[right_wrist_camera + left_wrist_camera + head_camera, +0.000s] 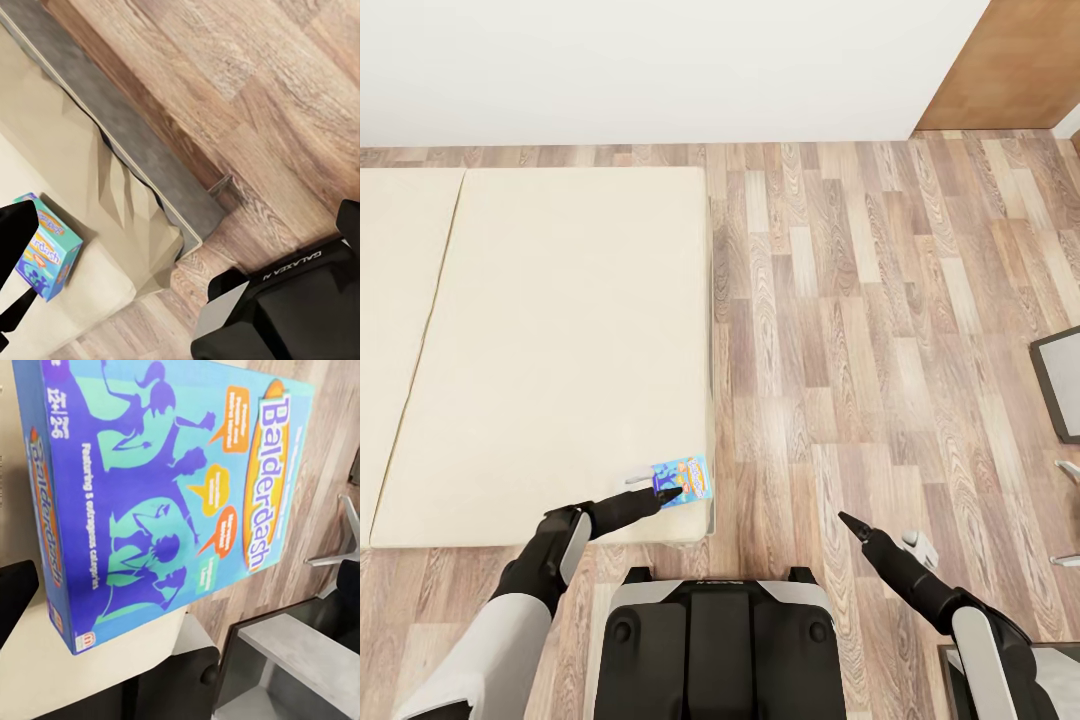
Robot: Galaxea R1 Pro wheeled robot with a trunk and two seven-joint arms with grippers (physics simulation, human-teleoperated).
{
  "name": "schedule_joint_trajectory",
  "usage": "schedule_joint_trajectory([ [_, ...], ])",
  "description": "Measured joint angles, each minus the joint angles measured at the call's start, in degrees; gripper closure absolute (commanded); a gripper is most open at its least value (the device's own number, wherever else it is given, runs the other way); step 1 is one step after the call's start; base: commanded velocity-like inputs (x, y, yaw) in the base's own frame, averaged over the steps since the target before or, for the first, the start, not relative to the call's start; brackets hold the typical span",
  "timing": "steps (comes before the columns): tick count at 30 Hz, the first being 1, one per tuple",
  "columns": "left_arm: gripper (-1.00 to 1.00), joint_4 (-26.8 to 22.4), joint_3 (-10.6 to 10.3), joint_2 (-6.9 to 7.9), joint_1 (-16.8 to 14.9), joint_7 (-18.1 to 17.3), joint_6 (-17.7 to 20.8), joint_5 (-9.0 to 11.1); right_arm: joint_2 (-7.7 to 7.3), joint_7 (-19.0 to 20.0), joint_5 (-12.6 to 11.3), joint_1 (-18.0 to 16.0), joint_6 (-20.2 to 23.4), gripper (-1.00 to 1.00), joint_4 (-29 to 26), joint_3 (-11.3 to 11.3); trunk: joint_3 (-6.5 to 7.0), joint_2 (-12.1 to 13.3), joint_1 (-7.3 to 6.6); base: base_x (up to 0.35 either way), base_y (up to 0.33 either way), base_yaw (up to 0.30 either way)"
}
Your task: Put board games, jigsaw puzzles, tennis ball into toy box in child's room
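With the blue board game [684, 479] lying at the bed's [550, 340] near corner, the left gripper [660, 494] is reaching it (jaws seemingly apart, though hard to judge) and should be straddling one edge squarely before clamping, while the right gripper [847, 521] is hanging over the floor [860, 350], jaws apart.

The left gripper [660, 493] covers the near-left edge of the blue board game [686, 479], so its grip can't be told, the bed [540, 350] runs off frame to the left, and a dark-framed thing [1060, 385] is cut at the right.
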Motion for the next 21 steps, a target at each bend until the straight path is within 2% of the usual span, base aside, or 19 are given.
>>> schedule_joint_trajectory([
  [5, -1.00, 0.0, 0.0, 0.12, 0.0, -0.5, 0.1, 0.0, 0.00, 0.0, 0.0, 0.0, 0.0, -1.00, 0.0, 0.0, 0.00, 0.0, 0.00, 0.000, 0.000, 0.000],
  [12, -1.00, 0.0, 0.0, -0.10, 0.0, -3.5, 0.2, 0.0, 0.00, 0.0, 0.0, 0.0, 0.0, -1.00, 0.0, 0.0, 0.00, 0.0, 0.00, 0.000, 0.000, 0.000],
  [21, -1.00, 0.0, 0.0, -0.12, 0.0, -3.9, 0.1, 0.0, 0.00, 0.0, 0.0, 0.0, 0.0, -1.00, 0.0, 0.0, 0.00, 0.0, 0.00, 0.000, 0.000, 0.000],
])
